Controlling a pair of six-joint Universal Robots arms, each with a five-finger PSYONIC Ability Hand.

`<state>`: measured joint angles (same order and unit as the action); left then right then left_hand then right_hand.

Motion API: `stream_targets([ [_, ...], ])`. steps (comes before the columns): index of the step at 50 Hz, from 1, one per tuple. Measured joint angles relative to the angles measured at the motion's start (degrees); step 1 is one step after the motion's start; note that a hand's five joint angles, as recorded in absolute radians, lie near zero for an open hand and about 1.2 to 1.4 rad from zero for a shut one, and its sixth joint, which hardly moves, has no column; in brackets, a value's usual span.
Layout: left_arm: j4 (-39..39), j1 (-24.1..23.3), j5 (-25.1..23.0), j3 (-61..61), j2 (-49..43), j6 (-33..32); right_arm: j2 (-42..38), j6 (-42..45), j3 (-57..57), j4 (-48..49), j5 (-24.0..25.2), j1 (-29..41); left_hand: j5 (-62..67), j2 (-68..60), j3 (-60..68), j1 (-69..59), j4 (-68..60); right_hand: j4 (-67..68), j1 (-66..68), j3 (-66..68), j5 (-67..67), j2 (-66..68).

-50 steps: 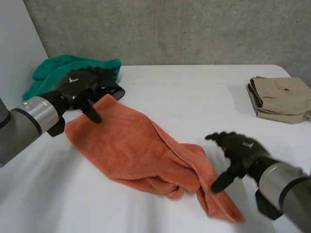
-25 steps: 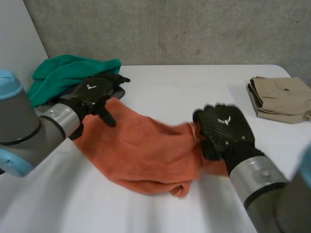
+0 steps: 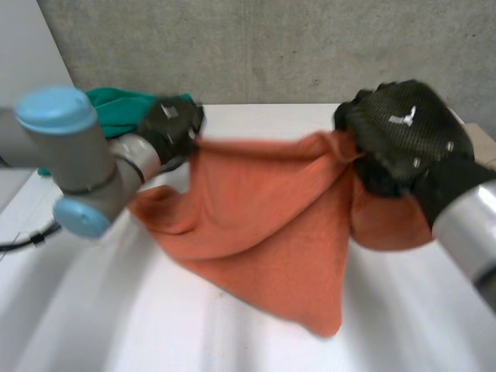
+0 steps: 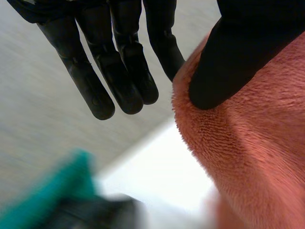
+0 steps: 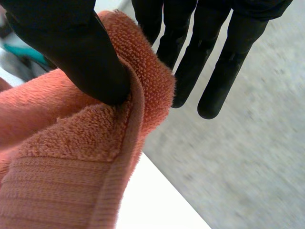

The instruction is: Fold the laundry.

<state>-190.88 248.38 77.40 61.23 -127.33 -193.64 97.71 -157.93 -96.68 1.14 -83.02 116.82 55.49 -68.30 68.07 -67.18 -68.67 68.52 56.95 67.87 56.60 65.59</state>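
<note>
1. The white table (image 3: 93, 325) lies under the orange towel and reaches out past it on every side.
2. The concrete wall (image 3: 271, 46) stands behind the towel, beyond the table's far edge.
3. The orange towel (image 3: 271, 225) is held up by its two top corners. Its upper edge is stretched between them, and the rest hangs in a slack triangle whose lowest point reaches the table. In the left wrist view it is a thick pile surface (image 4: 257, 157). In the right wrist view its ribbed hem (image 5: 62, 167) runs down from the held corner.
4. The left arm (image 3: 70, 155) comes in on the towel's left side, and the right arm (image 3: 473, 225) on its right.
5. A green cloth (image 3: 116, 108) is bunched just beyond the towel's left top corner, seen blurred in the left wrist view (image 4: 52, 191).
6. The right hand (image 3: 403, 132) pinches the towel's right top corner. Its thumb presses the cloth against the straight fingers (image 5: 209, 62).
7. The left hand (image 3: 172, 124) pinches the towel's left top corner. Its thumb is down on the edge against one finger, with the other fingers (image 4: 119, 71) straight and free.
8. A sliver of a tan garment (image 3: 484, 139) shows off the towel's right side, past the right hand.
</note>
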Motion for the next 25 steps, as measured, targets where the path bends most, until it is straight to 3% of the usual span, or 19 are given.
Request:
stream_targets([
  [5, -8.0, 2.1, 2.2, -6.8, 4.0, 2.0, -9.6, 0.1, 10.8, 3.6, -1.0, -4.2, 0.0, 0.0, 0.0, 0.0, 0.0, 0.1, 0.0, 0.0, 0.1, 0.0],
  [13, -15.5, 2.2, 2.1, -10.0, 11.6, 6.5, -19.0, -3.9, 26.0, 17.8, -5.4, -2.8, 0.0, 0.0, 0.0, 0.0, 0.0, 0.1, 0.0, 0.3, 1.8, 1.6],
  [19, -15.9, 2.3, 4.1, -2.5, 17.9, 4.7, -20.6, -6.7, 26.7, 27.6, -6.0, -1.9, 0.0, -0.1, 0.1, 0.0, 0.0, 0.1, 0.0, 0.3, 2.2, 1.6],
  [25, -15.4, 2.8, 4.8, 9.3, 23.4, 0.9, -21.0, -5.9, 23.2, 28.4, -5.8, -2.3, 0.0, -0.2, 0.1, 0.0, -0.1, 0.1, 0.0, 0.3, 2.2, 1.6],
])
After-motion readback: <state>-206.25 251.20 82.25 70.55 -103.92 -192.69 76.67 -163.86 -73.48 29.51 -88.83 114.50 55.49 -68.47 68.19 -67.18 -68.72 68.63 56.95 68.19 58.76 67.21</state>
